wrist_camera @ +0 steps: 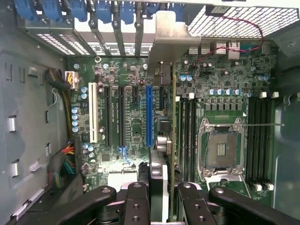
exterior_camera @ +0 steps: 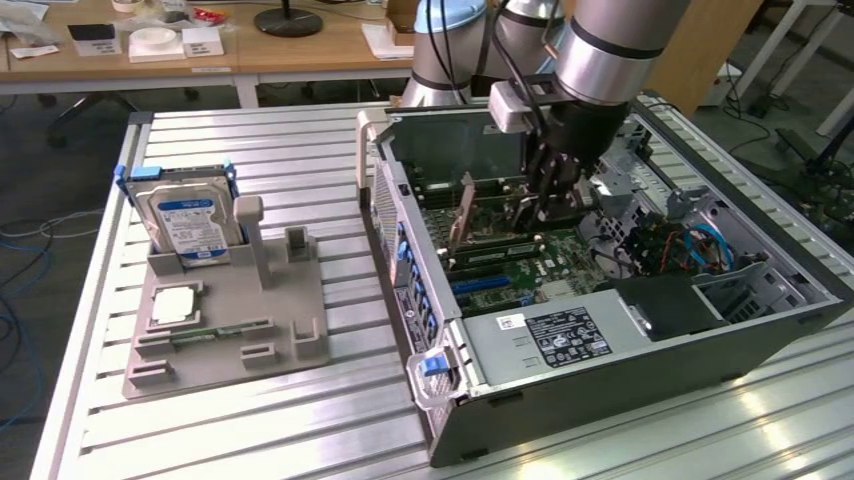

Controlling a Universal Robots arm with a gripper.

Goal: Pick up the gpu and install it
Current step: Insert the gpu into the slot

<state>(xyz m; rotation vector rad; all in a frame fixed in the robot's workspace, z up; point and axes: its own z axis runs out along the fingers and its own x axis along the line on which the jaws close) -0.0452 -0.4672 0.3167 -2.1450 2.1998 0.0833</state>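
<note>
Reaching down into the open computer case [exterior_camera: 627,330], the robot arm [exterior_camera: 607,45] has its tool [exterior_camera: 554,195] low over the green board [exterior_camera: 534,265] inside. The tool is closed on the gpu [exterior_camera: 467,210], a thin flat card that stands up on its edge. In the wrist view the black fingers [wrist_camera: 140,201] sit on both sides of the gpu [wrist_camera: 174,136], which runs as a thin line away from the camera, with its silver end plate [wrist_camera: 171,35] against the back wall of the case. The gpu stands between the blue slot [wrist_camera: 149,115] and the long memory slots [wrist_camera: 187,136]. I cannot tell if it is pushed all the way into the board.

The case lies on its side on the ribbed metal tabletop [exterior_camera: 307,440], with the open side up. Inside it there is a grey power box [exterior_camera: 561,335] with a label, some blue cables [exterior_camera: 701,245], and a square chip socket [wrist_camera: 224,147] on the board.

Well apart from the case, toward the exterior view's left, a grey holder [exterior_camera: 234,325] rests on the tabletop. A silver hard drive [exterior_camera: 187,220] with a blue and white label stands upright in it. A small green memory stick [exterior_camera: 220,328] lies flat in the holder, and a small white square chip [exterior_camera: 174,303] lies near it.

Behind the tabletop there is a wooden desk [exterior_camera: 267,50] with small boxes and a black round stand on it
</note>
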